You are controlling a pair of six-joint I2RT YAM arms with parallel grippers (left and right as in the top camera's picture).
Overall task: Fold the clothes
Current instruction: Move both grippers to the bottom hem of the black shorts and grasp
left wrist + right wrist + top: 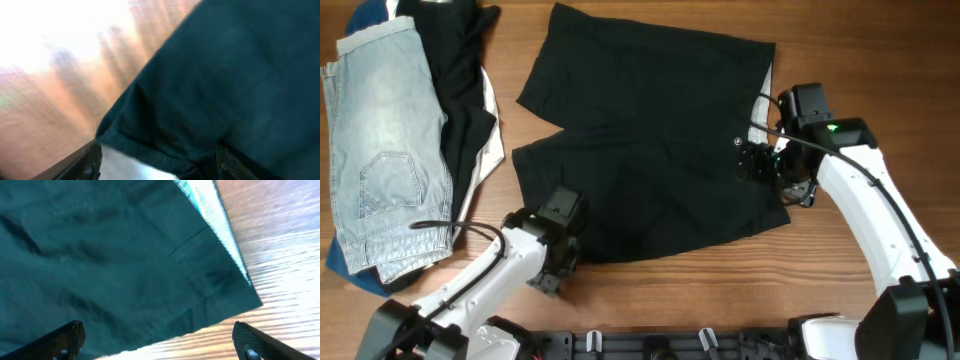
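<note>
Shorts lie flat on the table. Left gripper, jaws spread, sits at the shorts' lower-left hem; right gripper, spread wide too, hovers over their waistband corner. Jeans lie left of the shorts.

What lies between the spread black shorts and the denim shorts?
A crumpled black garment over a white cloth, then a strip of bare table, as the overhead view shows.
</note>
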